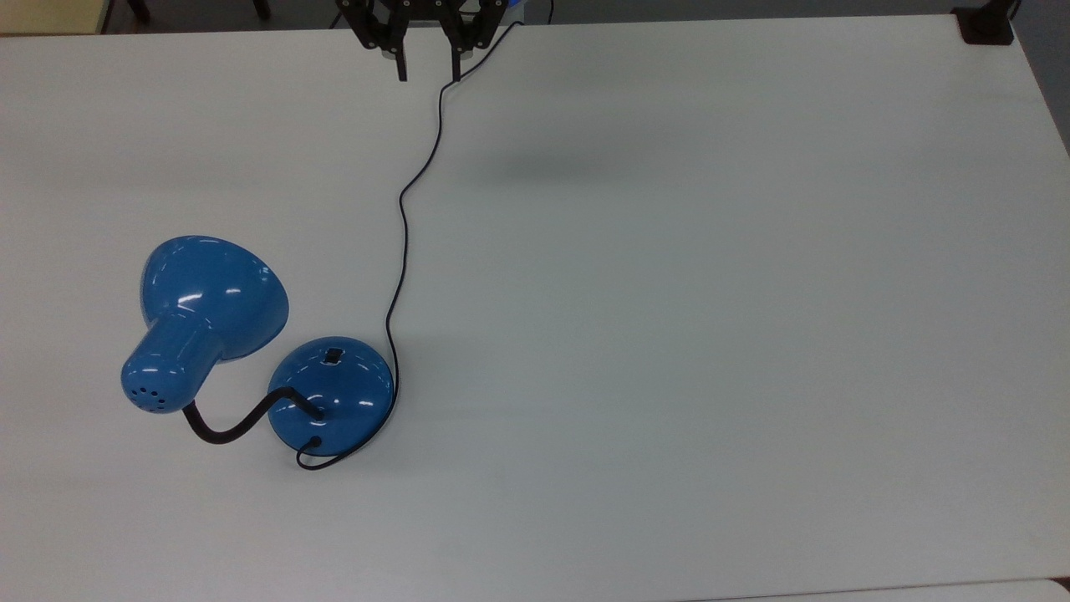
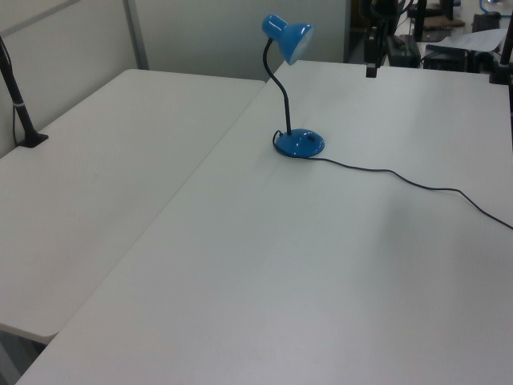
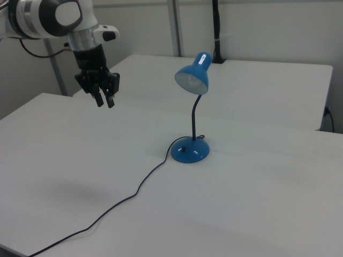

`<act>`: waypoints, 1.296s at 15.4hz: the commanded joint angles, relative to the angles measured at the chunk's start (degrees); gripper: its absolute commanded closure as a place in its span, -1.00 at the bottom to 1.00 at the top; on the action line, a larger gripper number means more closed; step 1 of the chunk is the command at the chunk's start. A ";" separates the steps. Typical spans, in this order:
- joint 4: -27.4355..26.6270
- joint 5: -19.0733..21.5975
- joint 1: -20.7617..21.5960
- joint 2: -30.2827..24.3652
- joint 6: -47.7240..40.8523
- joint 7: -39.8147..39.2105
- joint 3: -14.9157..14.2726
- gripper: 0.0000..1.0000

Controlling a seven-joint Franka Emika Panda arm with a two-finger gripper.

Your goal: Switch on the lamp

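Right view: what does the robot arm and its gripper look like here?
The arm has glossy white rounded shells with a black joint ring and a grey end cap; a black cable loops behind it. A silver-grey wrist section leads down to the black gripper, which is boxy, with two slim black fingers. No markings are legible.

So the glossy blue desk lamp (image 1: 251, 351) stands upright on the white table (image 1: 710, 293), toward the top view's left. Its bell-shaped shade (image 3: 192, 76) sits up top on a bendy black neck (image 3: 195, 116) and tilts downward, with no glow showing inside. The round domed base (image 1: 331, 395) has a small black switch (image 1: 333, 356) on top. A thin black cord (image 1: 403, 226) curls out from the base and snakes off across the table.
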 commanded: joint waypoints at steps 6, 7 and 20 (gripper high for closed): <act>1.19 -0.53 0.79 0.42 -2.17 -1.96 -0.75 1.00; 1.19 -0.53 0.79 0.42 -2.17 -1.96 -0.75 1.00; 0.58 -0.88 -8.60 9.11 10.90 -1.79 -0.84 1.00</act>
